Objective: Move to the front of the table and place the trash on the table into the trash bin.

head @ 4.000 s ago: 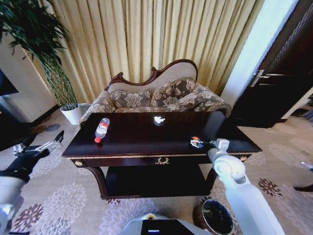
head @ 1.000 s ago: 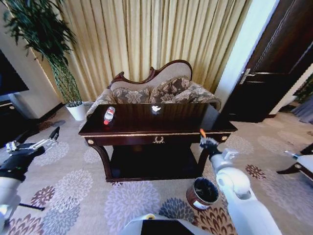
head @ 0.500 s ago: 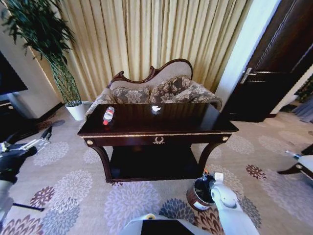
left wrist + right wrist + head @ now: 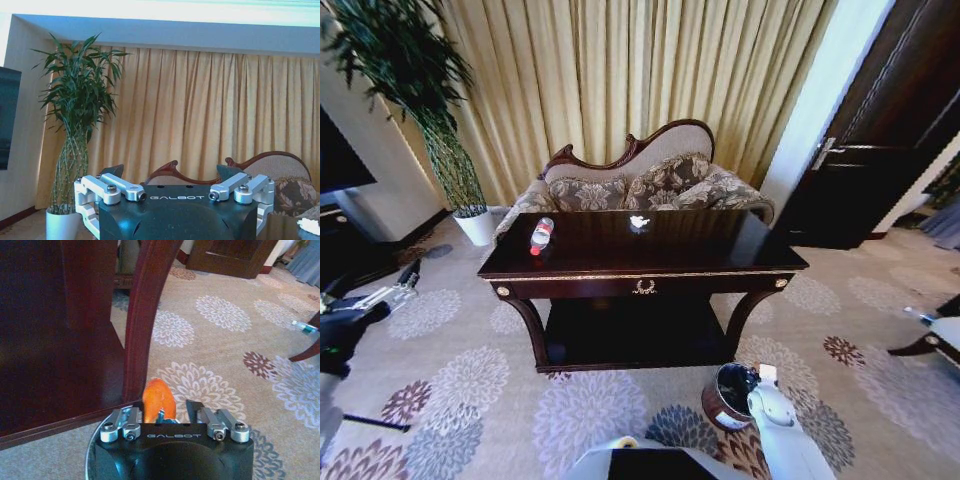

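Your robot stands in front of the wide dark glossy wooden table (image 4: 640, 250), the one with the gold ornament on its drawer front, curved legs and a lower shelf. On its top you can see the clear plastic bottle with the red cap and red-white label (image 4: 541, 236) lying on its side near the left end, and the small white crumpled scrap (image 4: 639, 221) toward the far edge near the middle, well apart from the bottle.

The small round brown bin with a white label (image 4: 731, 394) sits on the patterned carpet (image 4: 470, 380) just beside the table's front right leg. Your right arm reaches down there, and the wrist end of it hangs right over the bin's rim. In the right wrist view the right gripper (image 4: 166, 407) has the orange piece (image 4: 159, 397) between its fingers — the piece stands upright against the left finger, while the right finger looks set a little apart, so you cannot tell whether it is gripped or only resting there. The curved table leg (image 4: 145, 315) rises just beyond it.

Your left gripper (image 4: 402, 282) is held out at the left side, well clear of the table, above the carpet. In the left wrist view its fingers (image 4: 112, 172) are spread wide with nothing between them — beyond are the yellow curtain (image 4: 200, 110) and a tall potted plant (image 4: 75, 125).
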